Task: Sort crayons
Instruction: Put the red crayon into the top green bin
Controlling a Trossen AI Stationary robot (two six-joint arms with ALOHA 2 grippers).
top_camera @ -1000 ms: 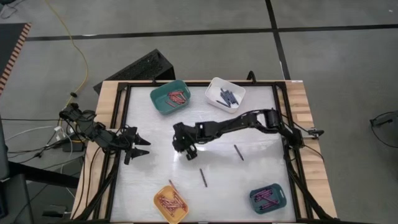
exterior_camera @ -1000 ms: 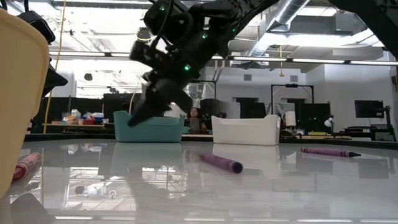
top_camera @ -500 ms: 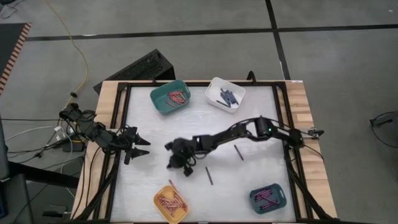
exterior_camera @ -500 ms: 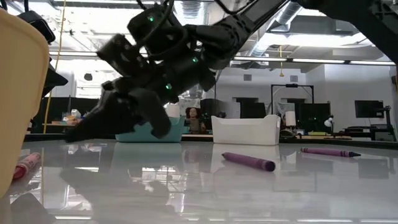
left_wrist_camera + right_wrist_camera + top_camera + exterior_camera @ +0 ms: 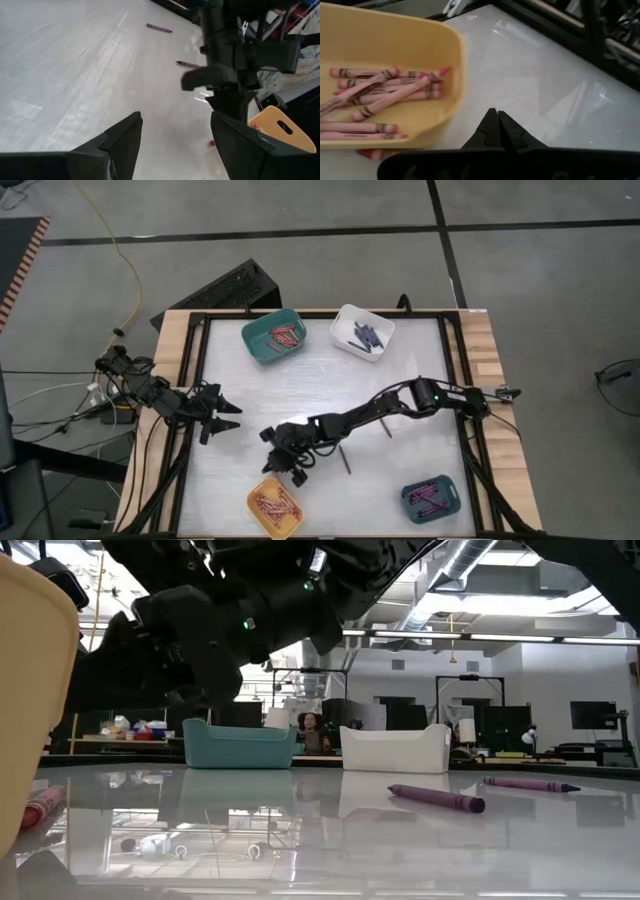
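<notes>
Right claw (image 5: 296, 471): fingers pressed together, nothing between them, as the right wrist view shows, where the two tips (image 5: 496, 131) meet in a point just off the worktop (image 5: 300, 395). It hangs low, right beside the yellow bin (image 5: 273, 504). Left claw (image 5: 226, 415): fingers spread apart, empty, parked at its own edge of the worktop, well apart from the right claw.

Writing: dark printed bands show on the paper wraps of the crayons in the yellow bin (image 5: 385, 92), but no word can be read. No brand mark is legible anywhere.

Change against the earlier frames: a second ago the right claw stood near the worktop's middle; it has since travelled toward the near edge and the yellow bin. The loose purple crayon (image 5: 345, 459) has slid with it, from a spot nearer the middle to one nearer the right arm's side.

Crayons relative to the right claw:
- pink-red crayons lie in the yellow bin, to the left of the tips in the right wrist view; one more (image 5: 372, 154) lies on the worktop against the bin's outer wall.
- the loose purple crayon lies just behind the claw, beside the forearm.
- a second loose crayon (image 5: 383, 425) lies farther back, at the near side of the arm.
- red ones fill the far teal bin (image 5: 272, 336); dark ones the white bin (image 5: 362, 332); purple ones the near dark teal bin (image 5: 431, 498).
</notes>
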